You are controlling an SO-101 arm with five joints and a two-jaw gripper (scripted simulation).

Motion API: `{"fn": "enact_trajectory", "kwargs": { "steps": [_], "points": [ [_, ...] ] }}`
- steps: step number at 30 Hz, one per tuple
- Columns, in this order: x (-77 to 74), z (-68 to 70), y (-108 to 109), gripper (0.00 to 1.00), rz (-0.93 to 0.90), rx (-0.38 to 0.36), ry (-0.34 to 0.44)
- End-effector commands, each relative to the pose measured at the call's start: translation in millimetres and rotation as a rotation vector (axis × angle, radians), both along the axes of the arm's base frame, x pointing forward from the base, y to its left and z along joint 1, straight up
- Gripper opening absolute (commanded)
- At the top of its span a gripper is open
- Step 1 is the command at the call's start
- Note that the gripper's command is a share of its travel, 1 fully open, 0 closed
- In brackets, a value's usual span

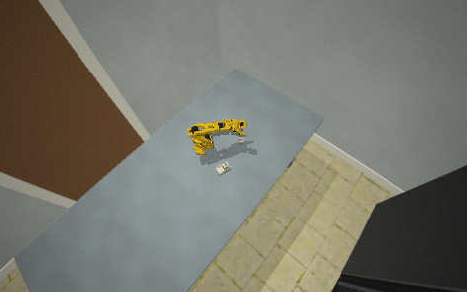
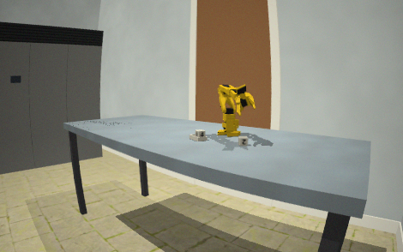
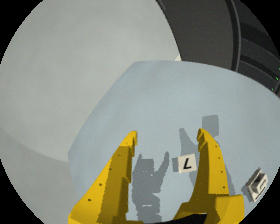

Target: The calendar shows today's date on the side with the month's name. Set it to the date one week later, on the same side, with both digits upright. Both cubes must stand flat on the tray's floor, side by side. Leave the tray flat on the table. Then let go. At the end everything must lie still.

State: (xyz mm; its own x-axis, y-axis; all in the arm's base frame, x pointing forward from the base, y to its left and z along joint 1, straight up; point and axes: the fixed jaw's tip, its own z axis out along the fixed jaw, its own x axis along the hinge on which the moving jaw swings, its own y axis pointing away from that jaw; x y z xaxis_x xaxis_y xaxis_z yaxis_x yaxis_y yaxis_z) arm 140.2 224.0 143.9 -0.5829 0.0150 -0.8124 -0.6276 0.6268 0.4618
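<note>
Gripper (image 1: 243,131) (image 2: 247,111) (image 3: 168,132) hangs above the worktop (image 1: 148,209) (image 2: 312,159) (image 3: 141,90), its fingers parted and nothing held between them. Loose cube (image 1: 241,141) (image 2: 243,141) (image 3: 187,163) sits on the worktop, outside the tray (image 1: 219,171) (image 2: 193,137) (image 3: 251,194) and apart from it. Inside the tray stands the other cube (image 1: 226,166) (image 2: 200,133) (image 3: 261,184), a 4 showing in the exterior view

Yellow robot arm (image 1: 218,127) stretched over a blue-grey tabletop (image 1: 148,214), small cube (image 1: 241,142) near its gripper (image 1: 246,129), pale tray (image 1: 221,170) with another cube (image 1: 226,165) apart from it.
</note>
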Motion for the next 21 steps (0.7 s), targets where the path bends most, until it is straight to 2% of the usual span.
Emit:
{"fn": "enact_trajectory", "kwargs": {
  "steps": [1,13,17,21],
  "points": [
    [-14.4,20.3,-18,0.35,0.073,-0.257,0.070],
    [-14.4,18.4,-18,0.35,0.096,-0.356,0.087],
    [-13.3,7.5,-17,0.35,0.101,-0.386,0.101],
    [-12.1,-13.4,-15,0.35,0.105,-0.416,0.120]
  ]
}}
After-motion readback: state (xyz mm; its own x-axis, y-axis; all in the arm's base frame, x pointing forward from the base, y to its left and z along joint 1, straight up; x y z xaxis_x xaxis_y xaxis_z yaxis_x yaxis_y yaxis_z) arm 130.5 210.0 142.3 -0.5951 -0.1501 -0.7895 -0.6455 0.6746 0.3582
